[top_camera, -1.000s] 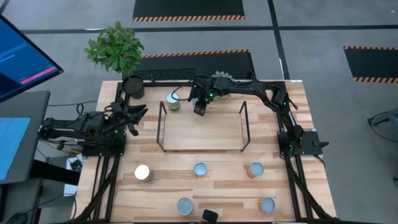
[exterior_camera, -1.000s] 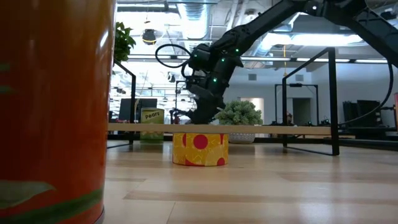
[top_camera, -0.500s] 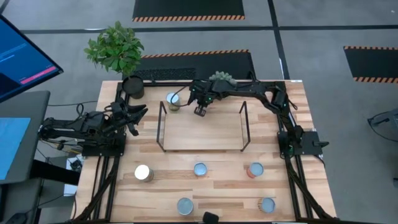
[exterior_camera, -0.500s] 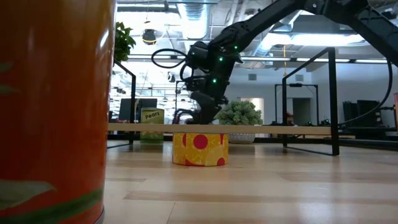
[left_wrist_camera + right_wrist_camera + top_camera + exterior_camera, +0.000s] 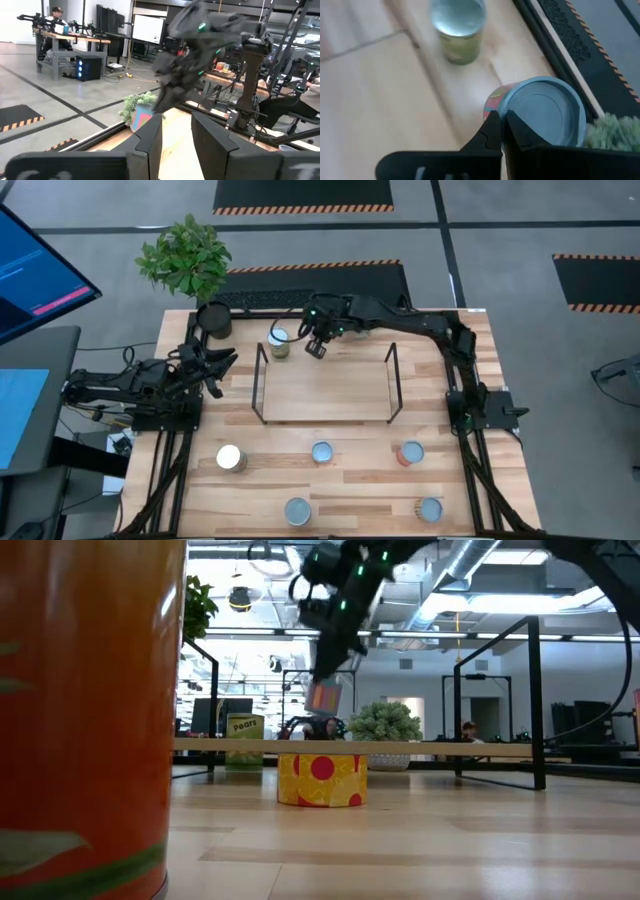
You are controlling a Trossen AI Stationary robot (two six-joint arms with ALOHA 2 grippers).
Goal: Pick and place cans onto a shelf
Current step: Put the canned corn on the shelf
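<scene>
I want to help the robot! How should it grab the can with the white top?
Grip the white-topped can across its round sides, coming straight down from above. It stands upright and on its own, its flat top facing up, so there's room on either side.

1 pink-sided can (image 5: 540, 112) is held above the shelf (image 5: 322, 388); 5 cans (image 5: 320, 452) are stood on the table in front of it.

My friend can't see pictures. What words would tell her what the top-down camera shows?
Seen from above, the right gripper holds a can over the far edge of the shelf, beside a green can. Five more cans sit along the table's near side, and the left gripper waits at the left.
</scene>
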